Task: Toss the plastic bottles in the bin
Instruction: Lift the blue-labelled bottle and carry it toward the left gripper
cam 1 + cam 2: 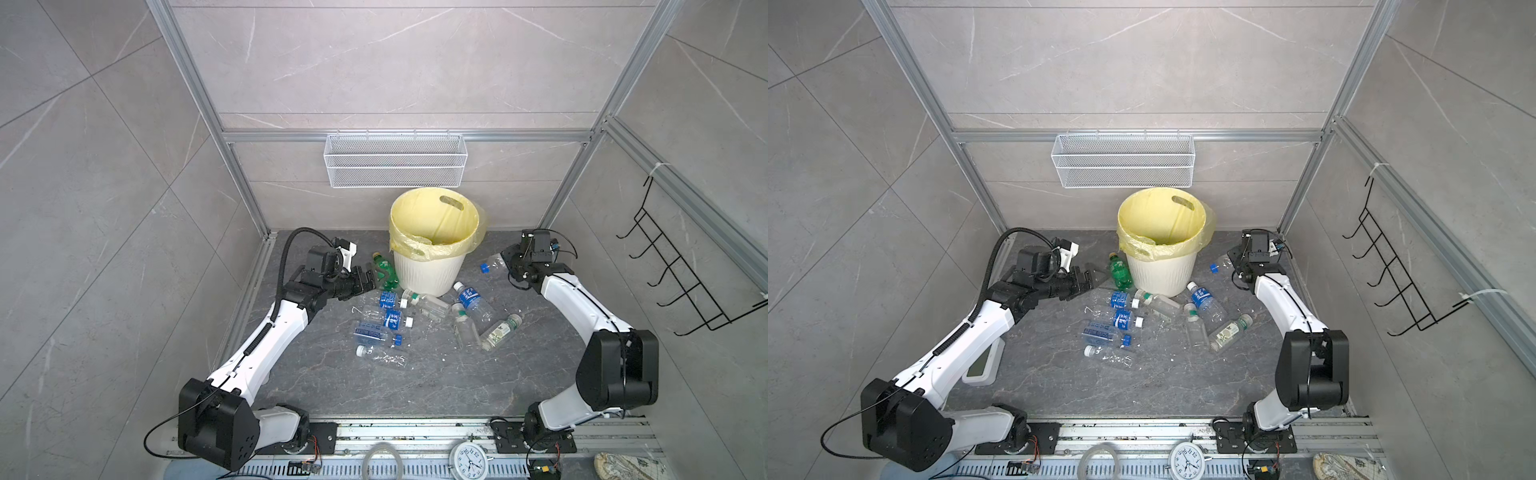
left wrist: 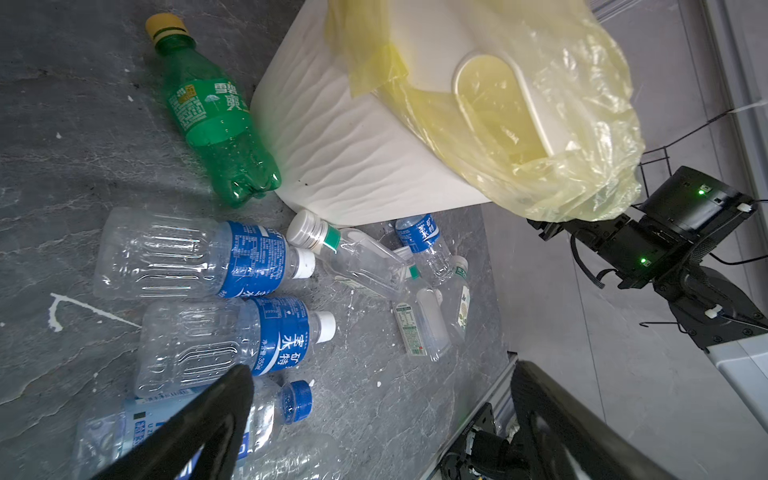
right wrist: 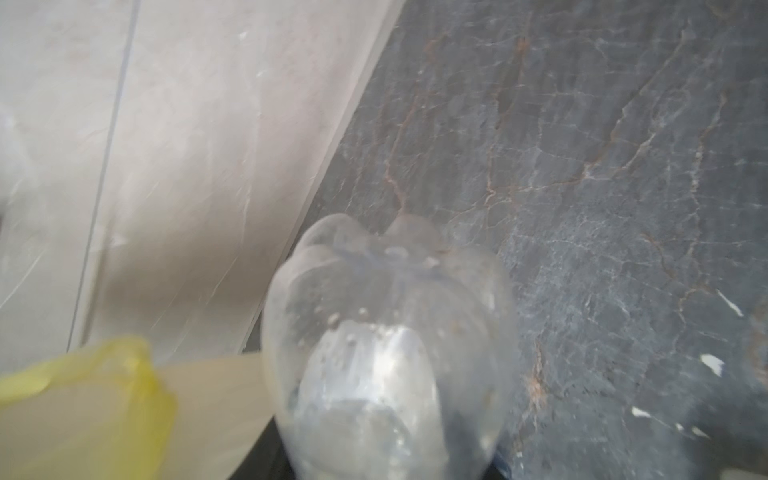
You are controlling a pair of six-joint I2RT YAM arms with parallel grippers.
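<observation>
The bin [image 1: 428,274] [image 1: 1160,274] [image 2: 353,145] stands at the back middle of the floor, cream and ribbed, lined with a yellow bag. My right gripper [image 1: 509,261] is shut on a clear bottle [image 1: 496,262] [image 1: 1227,262] [image 3: 390,332], low and to the right of the bin. A blue cap [image 1: 484,268] shows at the bottle's bin side. My left gripper [image 1: 372,279] [image 1: 1090,279] [image 2: 382,415] is open and holds nothing, just left of a green bottle [image 1: 384,270] [image 2: 216,120] lying against the bin. Several clear bottles [image 1: 392,320] [image 1: 471,299] lie in front of the bin.
A white wire mesh basket [image 1: 395,162] hangs on the back wall above the bin. A black wire rack [image 1: 673,270] sticks out from the right wall. Aluminium frame posts stand at both back corners. A clock [image 1: 469,459] lies on the front rail. A white device [image 1: 982,365] rests under my left arm.
</observation>
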